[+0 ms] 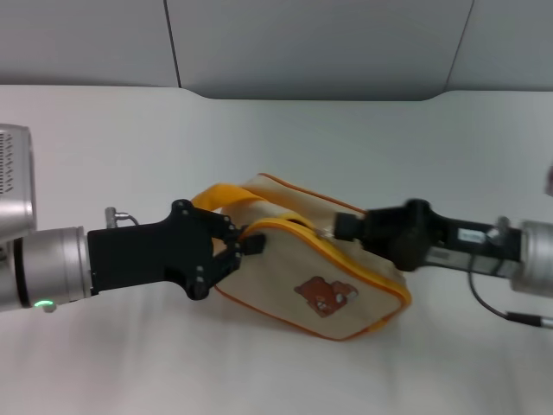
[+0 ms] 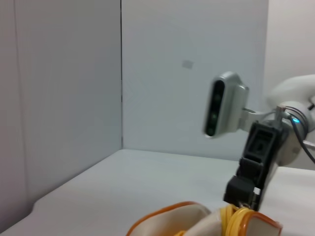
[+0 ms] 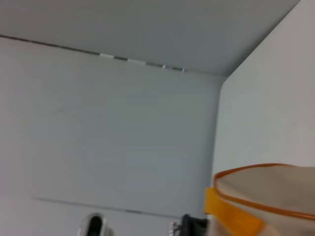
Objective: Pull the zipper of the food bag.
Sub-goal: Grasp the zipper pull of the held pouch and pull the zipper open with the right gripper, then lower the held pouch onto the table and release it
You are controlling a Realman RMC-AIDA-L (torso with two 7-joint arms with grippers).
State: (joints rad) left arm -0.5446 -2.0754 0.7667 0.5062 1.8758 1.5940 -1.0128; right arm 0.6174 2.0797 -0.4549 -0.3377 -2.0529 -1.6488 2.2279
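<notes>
The food bag point(image 1: 324, 277), beige with orange piping and a brown bear print, lies tilted on the white table point(image 1: 130, 138) in the head view. Its orange loop handle point(image 1: 226, 194) sticks up at its left end. The yellow-orange zipper point(image 1: 285, 226) runs along the top front edge, and the small silvery pull tab point(image 1: 327, 233) sits about midway. My left gripper point(image 1: 240, 246) is shut on the bag's left end. My right gripper point(image 1: 343, 227) reaches in from the right, closed at the pull tab. The left wrist view shows the bag's top point(image 2: 197, 221) and the right gripper point(image 2: 241, 196) on it.
Grey wall panels point(image 1: 302, 43) rise behind the table. The right wrist view shows the bag's edge point(image 3: 266, 189) close up, with the wall corner behind. A cable point(image 1: 492, 307) hangs under the right arm. Bare tabletop lies in front of and behind the bag.
</notes>
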